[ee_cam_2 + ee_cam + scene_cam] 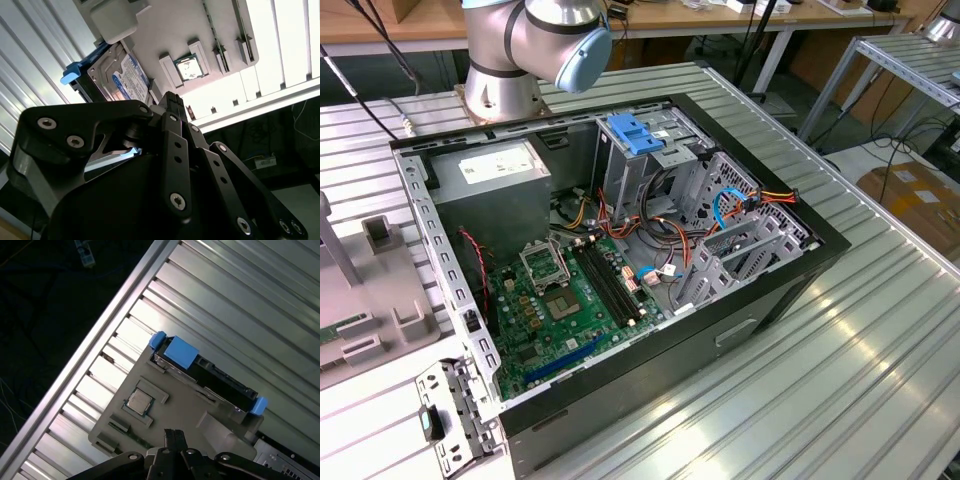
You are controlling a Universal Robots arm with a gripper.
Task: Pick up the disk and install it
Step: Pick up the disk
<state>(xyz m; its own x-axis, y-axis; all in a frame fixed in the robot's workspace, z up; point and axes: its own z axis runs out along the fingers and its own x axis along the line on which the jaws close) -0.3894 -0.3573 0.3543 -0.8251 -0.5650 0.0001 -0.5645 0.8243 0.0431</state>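
Claw (pixel 174 433) first: I am hovering over a grey holder (pixel 175 410), my fingertips pressed together on nothing. Beyond them the disk (pixel 220 382) is standing on edge in the holder's slot, blue rails (pixel 257 405) sticking out at both ends, probably so that I can pinch its flat faces. The second wrist view is showing its white label (pixel 131 77), while the first wrist view is catching its dark edge instead; both are showing a chip (pixel 189 67) lying nearby. Farther off, the exterior view is giving the open computer case (pixel 760 300), where I judge the disk belongs.
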